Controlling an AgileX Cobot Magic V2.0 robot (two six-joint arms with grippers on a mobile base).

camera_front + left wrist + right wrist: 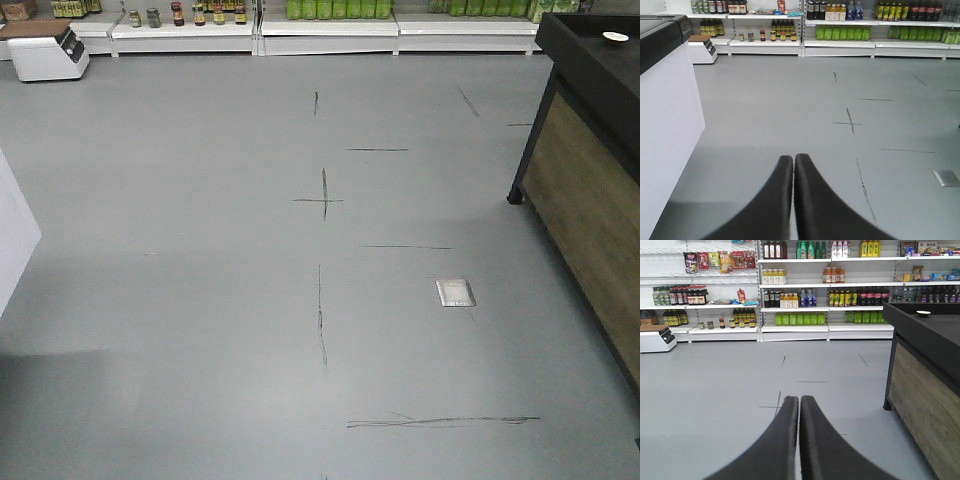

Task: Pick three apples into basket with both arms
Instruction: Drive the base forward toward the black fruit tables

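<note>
The apples and the basket are out of view in all three views. My left gripper [793,158] is shut, its two dark wedge fingers pressed together with nothing between them, pointing out over bare grey floor. My right gripper [799,399] is also shut and holds nothing, facing the shop shelves across the floor. Neither arm shows in the front-facing view.
Grey floor [250,300] with black tape marks stretches ahead. A dark counter with a wood side panel [590,190] stands at the right. A white cabinet [665,125] stands at the left. Stocked shelves [795,300] line the far wall. A metal floor plate [455,292] lies right of centre.
</note>
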